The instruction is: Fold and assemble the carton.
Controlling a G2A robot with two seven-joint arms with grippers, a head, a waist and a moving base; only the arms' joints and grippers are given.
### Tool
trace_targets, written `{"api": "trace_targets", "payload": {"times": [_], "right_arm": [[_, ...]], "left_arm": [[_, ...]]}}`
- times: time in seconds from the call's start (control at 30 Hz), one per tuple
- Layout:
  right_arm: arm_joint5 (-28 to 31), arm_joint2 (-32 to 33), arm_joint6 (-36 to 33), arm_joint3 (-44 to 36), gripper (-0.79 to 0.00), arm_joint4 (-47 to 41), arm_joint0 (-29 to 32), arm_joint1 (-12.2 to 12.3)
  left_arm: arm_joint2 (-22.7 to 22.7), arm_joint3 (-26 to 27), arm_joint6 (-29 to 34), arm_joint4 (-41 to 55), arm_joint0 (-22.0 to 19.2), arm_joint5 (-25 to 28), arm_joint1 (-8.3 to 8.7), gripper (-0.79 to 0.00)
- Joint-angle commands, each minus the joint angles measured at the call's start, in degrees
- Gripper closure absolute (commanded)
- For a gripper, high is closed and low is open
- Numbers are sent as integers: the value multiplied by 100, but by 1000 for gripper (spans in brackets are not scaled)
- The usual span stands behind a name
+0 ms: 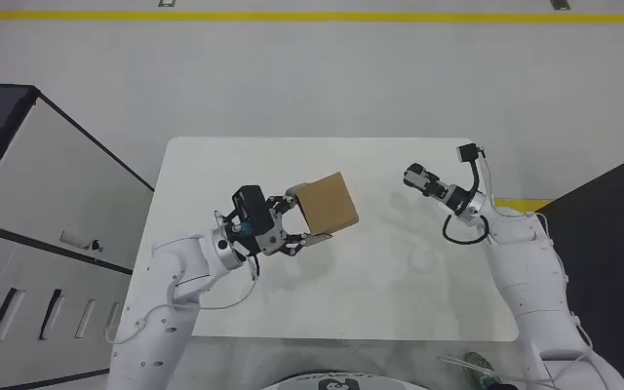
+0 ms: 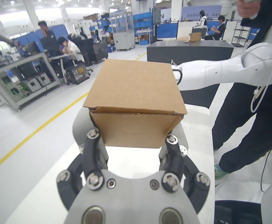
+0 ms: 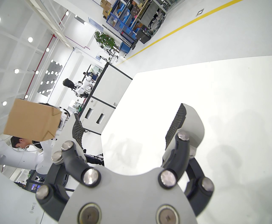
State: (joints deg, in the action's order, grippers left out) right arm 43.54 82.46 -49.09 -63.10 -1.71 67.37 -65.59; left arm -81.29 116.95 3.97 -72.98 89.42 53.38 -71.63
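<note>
Left tool (image 2: 132, 132) around carton (image 2: 133, 84); right tool (image 3: 129, 118) wide, aside.

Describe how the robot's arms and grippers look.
The left arm and right arm are smooth, white and rounded. The left gripper and right gripper have silver bolted plates, black curved links and pale fingers. A black cable loops at the right wrist.

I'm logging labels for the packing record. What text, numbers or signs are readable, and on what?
Carton in the left gripper: plain, no print on the faces shown.
Blue wall banner far behind: lettering too blurred to read.
Tiny mark on white casing: too small to read.
</note>
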Motion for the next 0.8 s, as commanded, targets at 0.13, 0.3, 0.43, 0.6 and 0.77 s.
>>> {"api": "trace_targets", "payload": {"times": [0.13, 0.3, 0.43, 0.6, 0.77], "right_arm": [[0, 0, 0, 0, -785, 0, 0, 0], [0, 0, 0, 0, -785, 0, 0, 0], [0, 0, 0, 0, -785, 0, 0, 0], [0, 0, 0, 0, -785, 0, 0, 0], [0, 0, 0, 0, -785, 0, 0, 0]], "left_arm": [[-81, 595, 791, 1260, -474, 462, 265, 0], [-240, 960, 1896, 2756, -1034, 462, 639, 0], [-550, 1012, 2530, 4068, -1326, 462, 879, 0], [-629, 1113, 2709, 4228, -1404, 462, 935, 0], [-629, 1113, 2709, 4228, -1404, 462, 935, 0]]}}
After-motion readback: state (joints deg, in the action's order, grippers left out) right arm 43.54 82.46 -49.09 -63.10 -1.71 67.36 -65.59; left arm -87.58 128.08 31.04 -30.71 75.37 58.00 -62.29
